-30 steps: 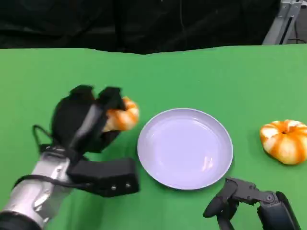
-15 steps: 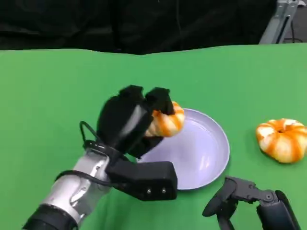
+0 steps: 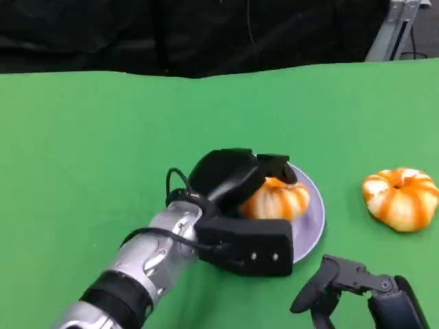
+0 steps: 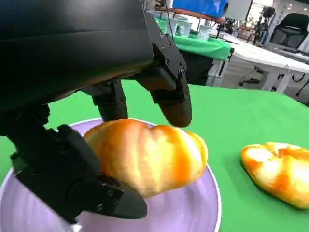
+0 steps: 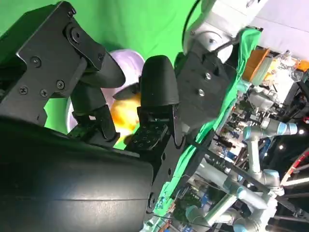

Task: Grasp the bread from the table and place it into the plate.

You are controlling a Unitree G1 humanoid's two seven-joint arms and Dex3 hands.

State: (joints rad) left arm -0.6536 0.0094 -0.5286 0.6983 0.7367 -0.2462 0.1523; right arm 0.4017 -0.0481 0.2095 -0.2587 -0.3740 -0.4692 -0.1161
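Black and low at the near edge of the head view, the right robot hand (image 3: 336, 284) hangs over the green tabletop (image 3: 89, 151) with its fingers apart and nothing between them; its own wrist view shows those fingers (image 5: 157, 92) spread, with a glimpse of lilac and orange past them. Just beyond and to the left, the silver left forearm (image 3: 144, 257) slants up from the lower left, carrying a black box-shaped module beside the wrist. At its end the left robot hand (image 3: 236, 179) grips the bread (image 3: 276, 199), an orange-and-cream striped roll, with fingers curled over its top and near side. The bread sits over the lilac plate (image 3: 312, 219), whose right rim shows past the hand. In the left wrist view the bread (image 4: 145, 155) is pinched between fingers above and a digit below, over the plate's inner surface (image 4: 193, 212); whether it touches the plate or is just above it cannot be told. Further right, well apart from the plate, a second striped bread (image 3: 400, 199) lies on the tabletop. Beyond the far edge hangs a dark backdrop.
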